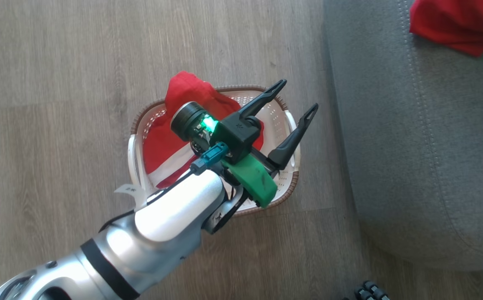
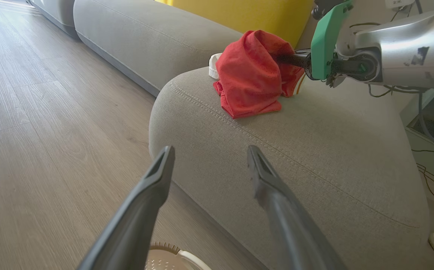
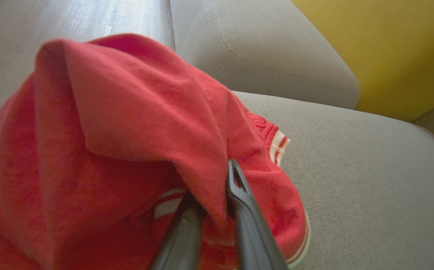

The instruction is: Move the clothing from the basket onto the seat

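clothing (image 3: 108,112) hiding right gripper (image 3: 213,183) tips, basket (image 1: 284,185) half-covered

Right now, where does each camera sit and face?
Head: above, facing down at cream perforated plastic basket; left arm, open left tool show.
Left wrist: behind left tool, facing grey fabric sofa; right arm shows.
Right wrist: behind right tool, shut on red soft fabric garment.
Shared: both wrist views show that garment on the sofa.

Small oval cream-white plastic basket (image 1: 275,118), brown woven-look rim, upright just beside large grey fabric sofa seat (image 1: 412,146). One bright red garment (image 1: 162,143), white-striped, crumpled inside, spilling over the rim. A second red garment (image 2: 249,75) bunched on seat cushion, near the stitched seam.
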Controlling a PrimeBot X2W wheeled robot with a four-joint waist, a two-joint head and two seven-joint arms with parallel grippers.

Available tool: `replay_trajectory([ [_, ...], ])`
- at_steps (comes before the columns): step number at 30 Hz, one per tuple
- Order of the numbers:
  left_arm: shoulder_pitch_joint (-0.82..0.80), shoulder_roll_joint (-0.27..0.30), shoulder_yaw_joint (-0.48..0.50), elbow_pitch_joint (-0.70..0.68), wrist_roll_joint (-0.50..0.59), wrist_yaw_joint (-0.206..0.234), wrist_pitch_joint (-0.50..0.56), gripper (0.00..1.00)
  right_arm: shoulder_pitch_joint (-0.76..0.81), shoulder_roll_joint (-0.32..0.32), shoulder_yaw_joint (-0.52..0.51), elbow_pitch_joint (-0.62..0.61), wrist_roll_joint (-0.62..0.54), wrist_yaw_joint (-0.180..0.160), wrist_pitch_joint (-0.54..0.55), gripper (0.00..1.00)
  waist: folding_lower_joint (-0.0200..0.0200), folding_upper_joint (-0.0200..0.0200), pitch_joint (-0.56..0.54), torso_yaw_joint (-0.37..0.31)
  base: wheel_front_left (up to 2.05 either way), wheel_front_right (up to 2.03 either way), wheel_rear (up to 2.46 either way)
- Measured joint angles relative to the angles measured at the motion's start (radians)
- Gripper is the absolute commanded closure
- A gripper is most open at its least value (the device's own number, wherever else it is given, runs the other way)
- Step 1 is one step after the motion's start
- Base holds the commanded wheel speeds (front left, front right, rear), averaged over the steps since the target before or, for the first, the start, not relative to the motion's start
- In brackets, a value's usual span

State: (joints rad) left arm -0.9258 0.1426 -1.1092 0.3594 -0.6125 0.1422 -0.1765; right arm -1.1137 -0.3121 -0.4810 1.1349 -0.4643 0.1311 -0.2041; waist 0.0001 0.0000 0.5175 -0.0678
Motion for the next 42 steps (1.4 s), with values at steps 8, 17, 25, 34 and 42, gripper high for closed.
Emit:
replay_trajectory([
  [8,0.003,0.02,0.0,0.008,-0.005,0.002,-0.001,0.0,0.008,0.032,-0.02,0.022,-0.011,0.0,-0.036,0.0,0.0,0.0,-0.034,-0.03,0.0,0.0,0.0],
  [17,0.066,0.04,0.036,0.018,-0.058,0.026,-0.03,0.0,0.1,0.062,0.157,-0.129,0.119,0.0,-0.047,0.0,-0.0001,0.0,-0.149,-0.064,0.0,0.0,0.0],
  [25,0.16,0.047,0.105,0.057,-0.129,0.042,-0.055,0.0,0.202,0.069,0.302,-0.226,0.29,0.0,-0.048,0.0,-0.0001,0.0001,-0.273,-0.061,0.0,0.0,0.0],
  [34,0.296,0.074,0.23,0.087,-0.16,0.097,-0.073,0.0,0.337,0.119,0.411,-0.293,0.429,0.0,-0.048,0.0,-0.0001,0.0,-0.398,-0.015,0.0,0.0,0.0],
  [42,0.485,0.129,0.394,0.033,-0.13,0.156,-0.073,0.0,0.484,0.176,0.486,-0.38,0.497,0.0,-0.043,0.0,-0.0002,0.0001,-0.492,0.033,0.0,0.0,0.0],
])
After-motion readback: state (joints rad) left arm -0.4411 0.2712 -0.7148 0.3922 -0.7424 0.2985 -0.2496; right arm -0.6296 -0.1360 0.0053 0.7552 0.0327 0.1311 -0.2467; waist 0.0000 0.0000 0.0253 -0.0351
